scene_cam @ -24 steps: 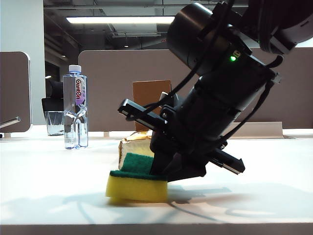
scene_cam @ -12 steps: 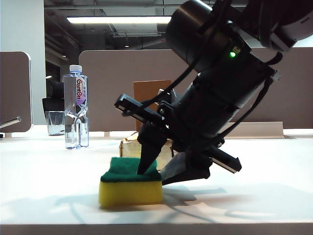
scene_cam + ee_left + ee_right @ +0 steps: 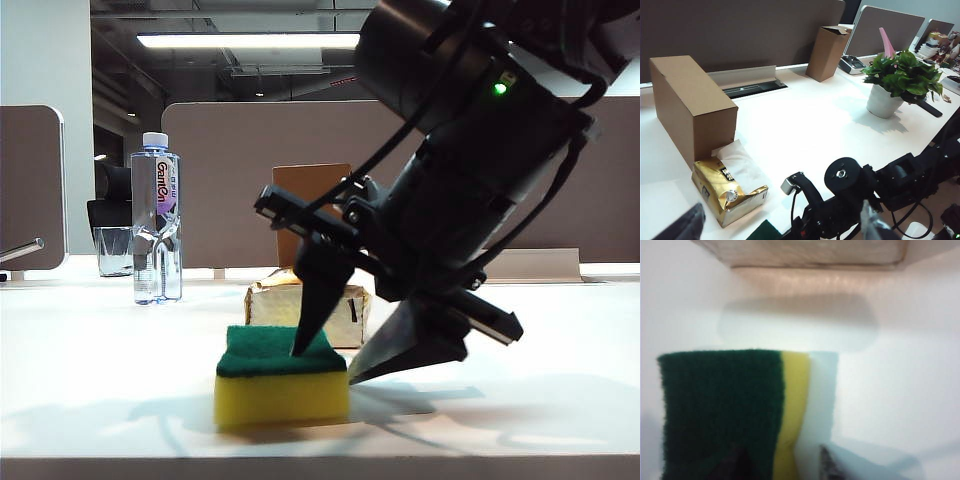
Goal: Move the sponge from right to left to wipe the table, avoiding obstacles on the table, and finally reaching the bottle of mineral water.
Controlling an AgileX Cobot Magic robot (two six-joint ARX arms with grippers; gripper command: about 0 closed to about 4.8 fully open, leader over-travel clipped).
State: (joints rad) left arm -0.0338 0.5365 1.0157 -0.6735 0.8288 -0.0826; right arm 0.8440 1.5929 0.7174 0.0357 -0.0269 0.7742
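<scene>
The right claw point(image 3: 325, 365) is seen low over the front of the surface point(image 3: 100, 360) in the exterior view, tilted downward, with its jaws parted and nothing clamped between them. One dark finger point(image 3: 318, 310) rests its tip on the green top of the sponge point(image 3: 282, 385), while the other finger is set just off the sponge's right end, close to the surface. In the right wrist view the sponge point(image 3: 725, 410) is shown lying flat, green layer up, with the yellow foam exposed along one edge and the two fingertips point(image 3: 737, 465) straddling that edge.

The left claw point(image 3: 780, 227) is barely caught at the edge of the left wrist view; its fingers are spread far apart and nothing is held between them.

Just behind the sponge, the foil tissue pack point(image 3: 262, 300) is set on the surface, and the brown cardboard box point(image 3: 300, 195) is stood upright behind that. In the left wrist view the tissue pack point(image 3: 730, 192) is found touching the foot of the box point(image 3: 692, 107), with white tissue poking out.

Well to the left of the sponge, the bottle of mineral water point(image 3: 155, 220) is stood upright, and a glass cup point(image 3: 112, 250) is placed just behind it.
</scene>
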